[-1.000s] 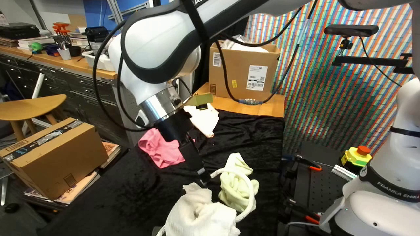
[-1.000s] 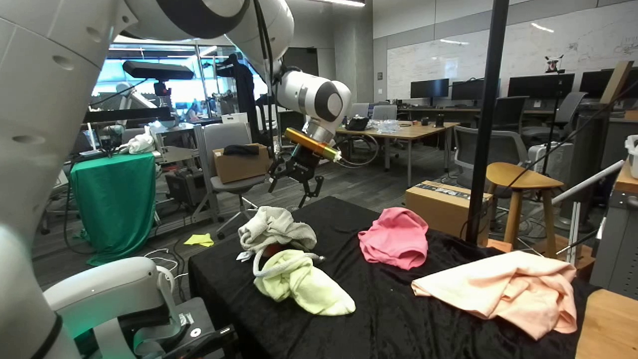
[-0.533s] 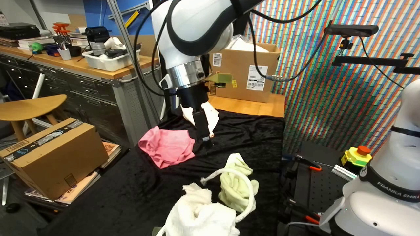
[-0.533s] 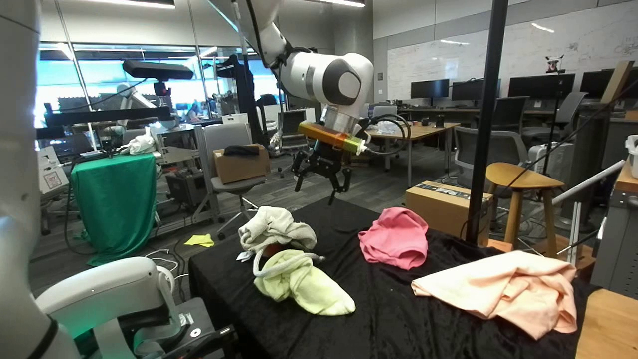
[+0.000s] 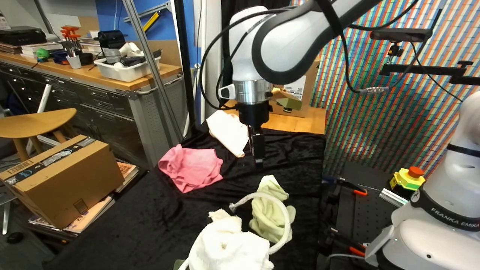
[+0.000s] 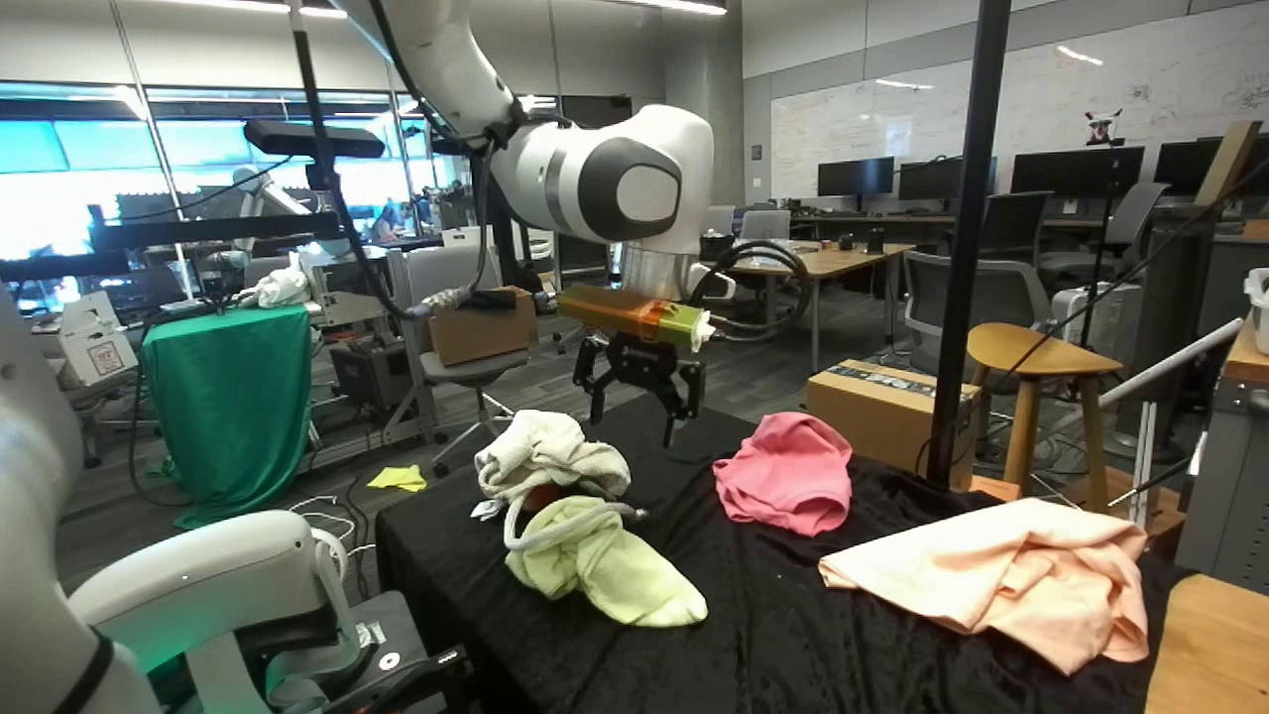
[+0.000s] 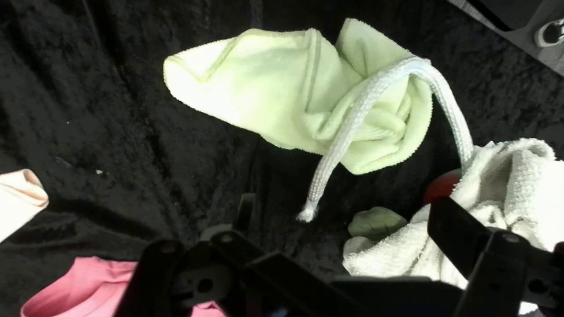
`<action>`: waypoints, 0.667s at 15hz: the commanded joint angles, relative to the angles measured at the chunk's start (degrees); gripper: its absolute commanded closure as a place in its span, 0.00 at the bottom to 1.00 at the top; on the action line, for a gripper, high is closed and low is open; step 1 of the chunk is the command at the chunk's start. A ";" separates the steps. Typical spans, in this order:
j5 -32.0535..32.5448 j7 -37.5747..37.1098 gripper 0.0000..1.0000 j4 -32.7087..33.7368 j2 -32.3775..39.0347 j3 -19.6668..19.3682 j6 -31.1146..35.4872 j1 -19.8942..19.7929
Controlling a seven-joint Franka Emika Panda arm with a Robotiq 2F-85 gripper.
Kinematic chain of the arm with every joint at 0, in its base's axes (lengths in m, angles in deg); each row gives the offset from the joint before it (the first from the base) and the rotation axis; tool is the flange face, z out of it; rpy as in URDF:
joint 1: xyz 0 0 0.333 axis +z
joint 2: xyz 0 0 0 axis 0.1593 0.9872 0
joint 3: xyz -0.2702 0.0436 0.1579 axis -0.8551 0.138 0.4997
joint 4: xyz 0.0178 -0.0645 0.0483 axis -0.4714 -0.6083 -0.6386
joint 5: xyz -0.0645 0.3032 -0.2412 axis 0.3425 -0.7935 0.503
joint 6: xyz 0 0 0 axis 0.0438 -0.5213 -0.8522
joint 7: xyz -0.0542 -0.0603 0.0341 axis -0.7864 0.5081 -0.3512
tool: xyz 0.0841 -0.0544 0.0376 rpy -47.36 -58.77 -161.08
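Note:
My gripper point(image 6: 634, 424) is open and empty above the black cloth; it also shows in an exterior view point(image 5: 258, 162) and in the wrist view point(image 7: 343, 209). Its fingers point down and are spread apart. A light green cloth point(image 6: 595, 570) lies crumpled, with a white rope point(image 7: 348, 125) looped over it. A white towel point(image 7: 489, 180) sits bunched beside it. A red object point(image 7: 442, 186) and a dull green object point(image 7: 376, 223) peek out from the towel, mostly hidden. A pink cloth point(image 6: 783, 474) and a peach cloth point(image 6: 1001, 575) lie apart on the black cloth.
A black cloth point(image 6: 793, 645) covers the table. A black post point(image 6: 967, 248) rises behind the pink cloth. A cardboard box point(image 5: 63, 180) stands on some books and magazines. A red and yellow emergency button point(image 5: 408, 178) sits near the arm's base. A carton point(image 5: 309, 90) stands behind the gripper.
The arm swung across the table, away from the white towel. The gripper went from tilted to pointing straight down and stays open. The cloths have not moved.

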 commanded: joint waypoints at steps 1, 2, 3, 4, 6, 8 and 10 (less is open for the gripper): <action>0.26 -1.62 0.00 -10.64 -4.98 -0.62 13.04 1.25; 0.72 -2.47 0.00 -12.70 -4.98 -0.66 16.43 1.37; 1.25 -4.03 0.00 -14.71 -5.08 -0.69 19.82 1.49; 2.10 -5.63 0.00 -16.41 -4.98 -0.75 23.03 1.51; 5.31 -9.10 0.00 -19.49 -4.58 -1.05 28.24 1.25; 8.68 -12.03 0.00 -22.03 -4.53 -1.54 30.82 0.92; 12.99 -15.18 0.00 -23.99 -4.55 -2.11 32.79 0.72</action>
